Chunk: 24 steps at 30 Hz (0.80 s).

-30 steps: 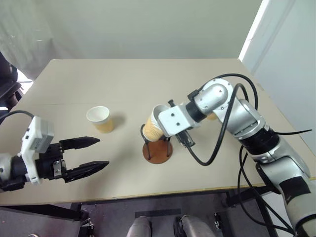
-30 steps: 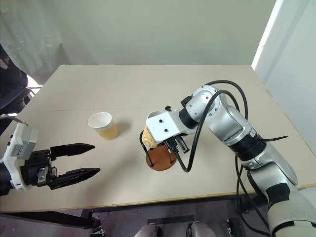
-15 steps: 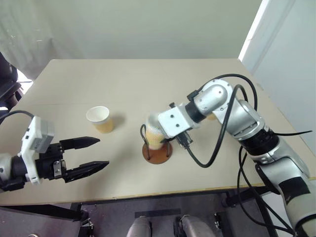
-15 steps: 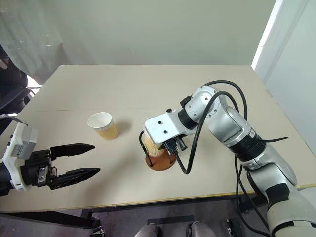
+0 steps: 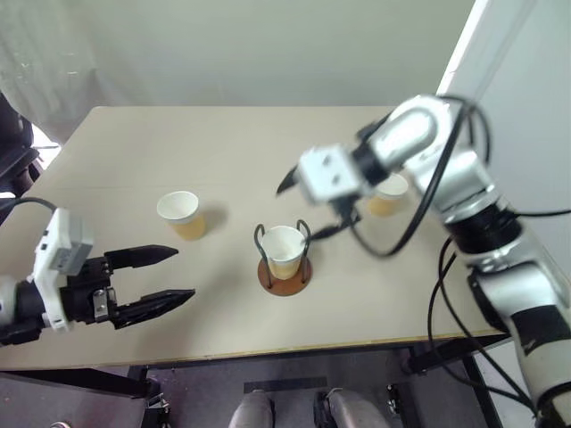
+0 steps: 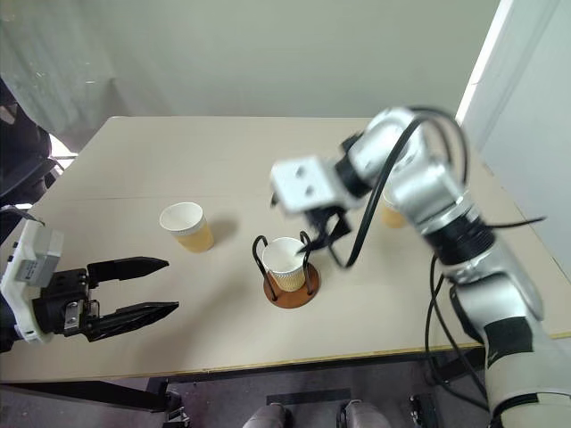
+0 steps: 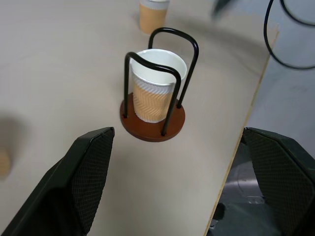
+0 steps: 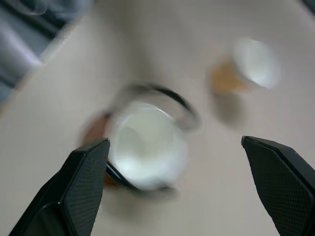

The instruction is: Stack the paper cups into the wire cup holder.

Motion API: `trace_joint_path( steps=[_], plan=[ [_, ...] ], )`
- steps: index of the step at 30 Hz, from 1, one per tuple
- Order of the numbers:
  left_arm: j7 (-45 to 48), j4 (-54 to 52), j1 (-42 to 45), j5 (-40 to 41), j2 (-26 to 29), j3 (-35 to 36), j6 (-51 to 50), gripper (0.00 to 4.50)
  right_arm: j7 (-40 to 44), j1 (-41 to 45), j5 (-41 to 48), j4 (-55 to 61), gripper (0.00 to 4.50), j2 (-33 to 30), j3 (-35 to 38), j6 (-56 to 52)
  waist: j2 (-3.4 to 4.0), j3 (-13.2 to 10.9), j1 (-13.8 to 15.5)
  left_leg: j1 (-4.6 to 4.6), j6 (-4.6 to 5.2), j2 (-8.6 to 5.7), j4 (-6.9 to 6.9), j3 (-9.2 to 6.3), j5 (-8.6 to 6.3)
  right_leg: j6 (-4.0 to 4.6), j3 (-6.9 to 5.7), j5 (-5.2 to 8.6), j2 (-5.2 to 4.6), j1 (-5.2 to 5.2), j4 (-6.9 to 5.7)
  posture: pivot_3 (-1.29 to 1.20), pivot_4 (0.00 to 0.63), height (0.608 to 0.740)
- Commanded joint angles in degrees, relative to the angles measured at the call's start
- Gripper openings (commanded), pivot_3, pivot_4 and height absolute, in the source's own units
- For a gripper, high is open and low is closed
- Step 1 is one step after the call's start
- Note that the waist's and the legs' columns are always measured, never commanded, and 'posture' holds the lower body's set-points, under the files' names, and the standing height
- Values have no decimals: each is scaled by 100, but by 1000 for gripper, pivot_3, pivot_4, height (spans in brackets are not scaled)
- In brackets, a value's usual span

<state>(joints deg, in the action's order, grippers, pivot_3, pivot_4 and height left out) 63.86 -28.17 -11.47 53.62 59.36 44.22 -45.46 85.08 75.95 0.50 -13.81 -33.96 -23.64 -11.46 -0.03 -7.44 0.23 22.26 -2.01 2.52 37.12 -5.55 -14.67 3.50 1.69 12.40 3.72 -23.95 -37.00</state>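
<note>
One paper cup [image 5: 284, 251] stands upright inside the wire cup holder [image 5: 284, 279], between its two dark loops, in the middle of the table. My right gripper [image 5: 306, 207] hovers open just above and behind it, holding nothing. A second paper cup [image 5: 181, 215] stands to the left of the holder. A third paper cup [image 5: 388, 198] stands to the right, partly hidden behind my right arm. My left gripper [image 5: 183, 274] is open and empty near the table's front left edge, pointing toward the holder [image 7: 152, 125] and the cup in it [image 7: 155, 91].
The beige table [image 5: 268, 143] reaches back to a pale wall. Black cables hang from my right arm over the table's right side. A dark object sits beyond the table's far left edge.
My right gripper has opened and let go of the cup, which now stands upright in the holder. That gripper has lifted up and back. The left gripper has not moved.
</note>
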Motion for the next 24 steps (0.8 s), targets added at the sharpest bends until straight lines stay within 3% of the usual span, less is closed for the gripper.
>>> trace_joint_path(
  steps=[1, 4, 12, 24],
  plan=[
    [61, -23, 34, 16, 69, 164, 36, 4500, -436, 391, -684, -1715, 4472, -349, 60, 908, -3, 2, 5, 0, 0, 0, 0, 0, 0, -1, 0, -1, -1, 1, 2, 0, 150, 740],
    [61, -1, 69, 4, 80, 127, 50, 4500, -591, 614, -1130, -2880, 4472, -383, -120, 1563, 1, -1, 8, -2, 0, 1, -3, 0, -1, -40, 0, -25, -1, -1, -3, 0, 150, 740],
    [72, -62, 7, 0, 67, 242, 6, 4500, -1176, 1048, -2055, -5059, 4472, -174, -345, 2474, 21, -13, -33, -1, -3, 10, -27, 2, -3, -41, -2, -30, 3, -20, -12, 0, 150, 740],
    [-118, -165, 185, 631, 85, 896, -284, 4500, -1627, 1090, -2737, -5901, 4472, 105, -402, 2770, 22, -13, -17, 1, -4, 10, -15, 4, -4, -40, -2, -36, 2, -15, -8, 0, 150, 740]
  ],
)
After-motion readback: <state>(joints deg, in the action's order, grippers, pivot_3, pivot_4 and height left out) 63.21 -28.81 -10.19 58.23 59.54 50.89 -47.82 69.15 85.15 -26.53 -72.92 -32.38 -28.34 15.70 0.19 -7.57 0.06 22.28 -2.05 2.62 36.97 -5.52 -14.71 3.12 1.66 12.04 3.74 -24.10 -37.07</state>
